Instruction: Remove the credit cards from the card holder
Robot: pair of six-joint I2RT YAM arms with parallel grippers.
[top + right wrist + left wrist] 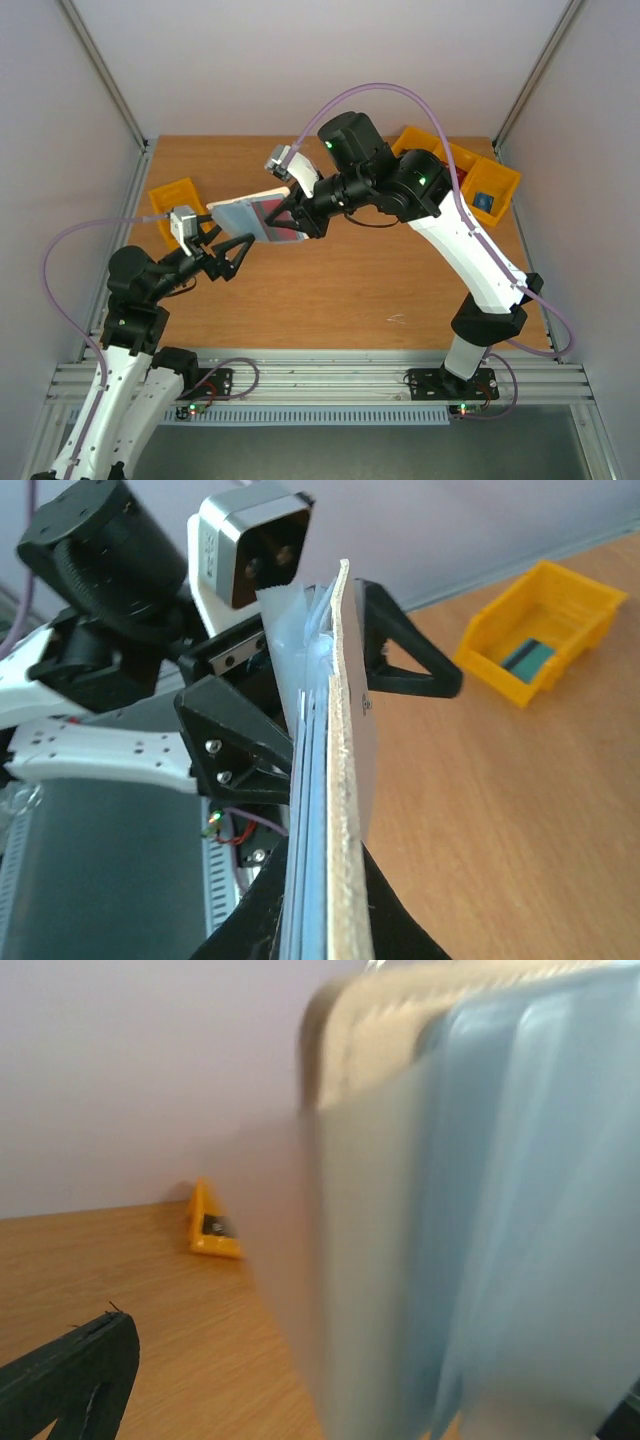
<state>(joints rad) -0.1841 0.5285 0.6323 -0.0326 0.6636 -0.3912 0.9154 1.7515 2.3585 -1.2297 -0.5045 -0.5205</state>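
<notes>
My right end effector (288,215) pinches the open card holder (255,215) aloft over the bench (350,290); my left end effector (233,243) gapes wide astride its edge, gripping nothing. Closing here could clamp the whole holder, not the red credit card (278,208), wrenching it loose.

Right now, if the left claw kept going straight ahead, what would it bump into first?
The card holder, held up by the right gripper; its edge seems to sit between the left gripper's open fingers.
</notes>
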